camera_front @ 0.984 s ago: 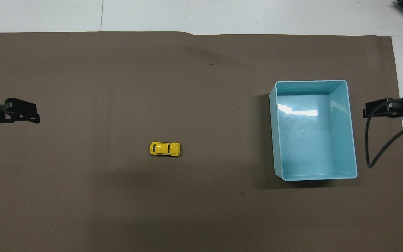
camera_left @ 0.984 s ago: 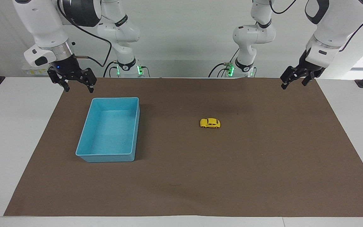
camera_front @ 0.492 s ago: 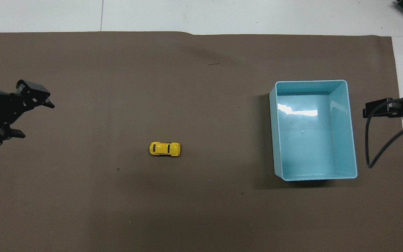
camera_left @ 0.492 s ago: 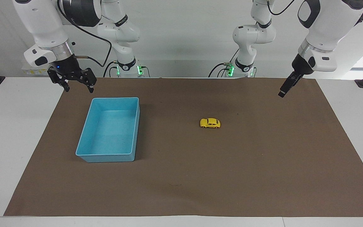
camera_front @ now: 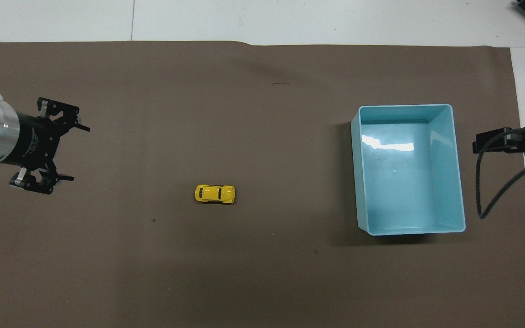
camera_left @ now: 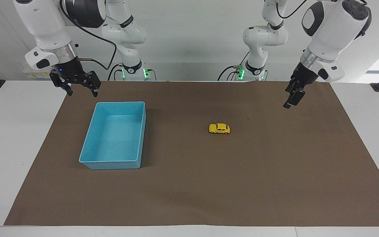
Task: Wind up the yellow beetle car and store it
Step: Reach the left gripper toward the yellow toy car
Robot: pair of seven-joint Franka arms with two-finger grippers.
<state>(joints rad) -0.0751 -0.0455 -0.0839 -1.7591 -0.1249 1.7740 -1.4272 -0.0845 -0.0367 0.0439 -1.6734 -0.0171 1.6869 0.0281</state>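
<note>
The yellow beetle car stands on its wheels on the brown mat near the middle of the table, also in the overhead view. My left gripper is open and empty in the air over the mat toward the left arm's end, well apart from the car; the overhead view shows its fingers spread wide. My right gripper is open and empty, waiting over the mat's edge beside the blue bin.
The blue bin is empty and stands on the mat toward the right arm's end. The brown mat covers most of the white table. A black cable hangs from the right arm beside the bin.
My left gripper has turned at the wrist and moved a little over the mat toward the car. The right arm, car and bin have not moved.
</note>
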